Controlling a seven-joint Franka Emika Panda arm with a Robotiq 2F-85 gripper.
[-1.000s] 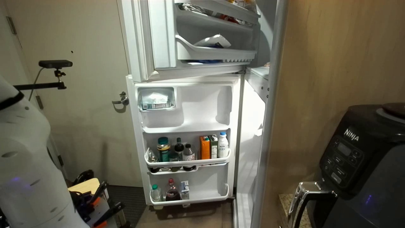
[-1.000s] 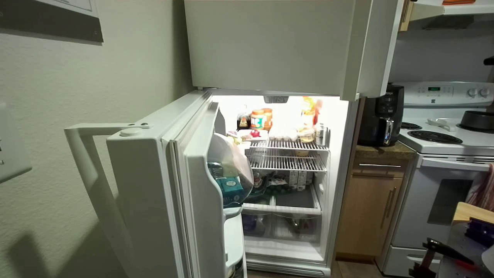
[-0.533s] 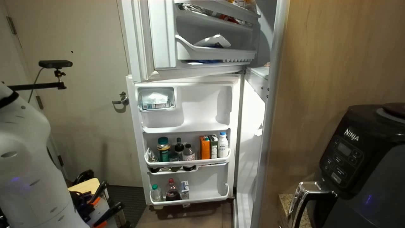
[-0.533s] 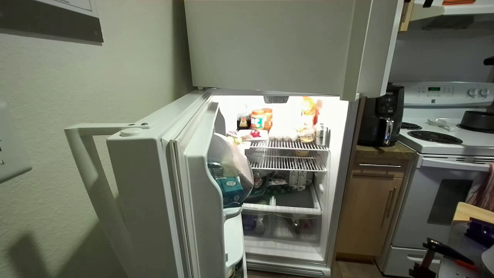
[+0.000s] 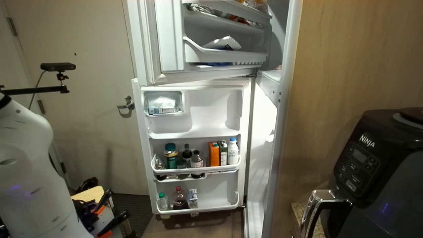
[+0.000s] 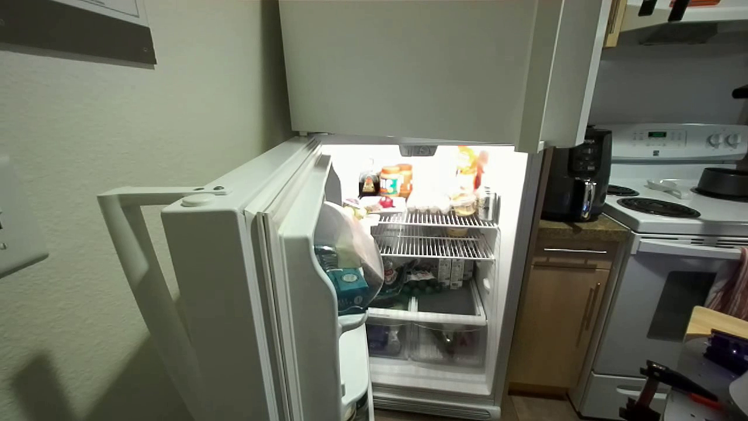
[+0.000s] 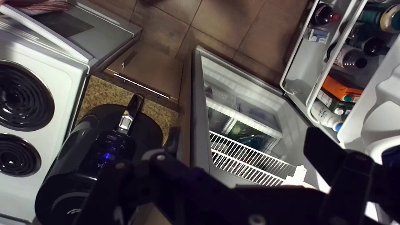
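In the wrist view my gripper stands open, its dark fingers wide apart with nothing between them. Beyond the gap, and apart from it, lies the lit inside of a fridge, with white wire shelves and a drawer. Two dark fingertips poke in at the top of an exterior view, before the range hood. The lower fridge door hangs open, its racks holding bottles, jars and cartons, among them an orange carton and a white bottle. Above it the freezer door also stands open.
Beside the fridge a black air fryer sits on a counter, close to the left finger in the wrist view. A stove adjoins it. The white arm rises by a stand with clamps. A door handle juts toward the wall.
The arm's upper part has swung slightly left in an exterior view. Dark fingertips have come into sight at the top edge, first one, then two. The fridge and its doors have not moved.
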